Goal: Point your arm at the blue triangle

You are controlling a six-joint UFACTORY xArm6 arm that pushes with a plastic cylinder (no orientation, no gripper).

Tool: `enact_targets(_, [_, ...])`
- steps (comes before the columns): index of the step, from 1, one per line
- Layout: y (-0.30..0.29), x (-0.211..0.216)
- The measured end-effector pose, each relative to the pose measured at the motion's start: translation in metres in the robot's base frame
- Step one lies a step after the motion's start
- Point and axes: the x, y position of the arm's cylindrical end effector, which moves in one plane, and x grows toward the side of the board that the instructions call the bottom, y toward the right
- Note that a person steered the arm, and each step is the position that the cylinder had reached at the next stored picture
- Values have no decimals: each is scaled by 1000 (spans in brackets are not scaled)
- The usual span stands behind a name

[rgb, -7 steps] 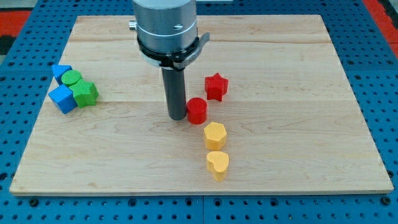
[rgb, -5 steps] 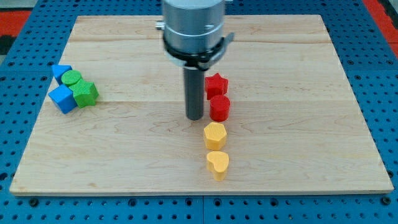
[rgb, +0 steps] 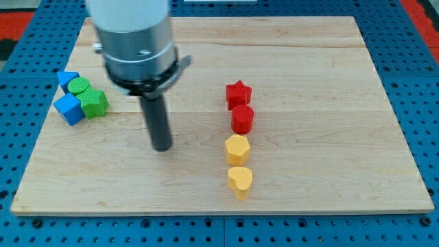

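The blue triangle lies at the view's left edge of the wooden board, touching a green cylinder. A green star-like block and a blue cube sit just below them in one cluster. My tip rests on the board to the right of and below this cluster, well apart from the blue triangle. It touches no block.
A red star, a red cylinder, a yellow hexagon and a yellow heart form a column right of my tip. The board lies on a blue pegboard.
My tip first moved right, pushing the red cylinder up against the red star, then swung left across the board toward the left cluster. The other blocks stayed put.
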Motion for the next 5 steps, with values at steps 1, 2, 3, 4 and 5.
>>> enact_targets(1, [-81, 0])
enact_targets(2, [-130, 2])
enact_targets(3, [-168, -2])
enact_targets(4, [-192, -16])
enact_targets(5, [-192, -39])
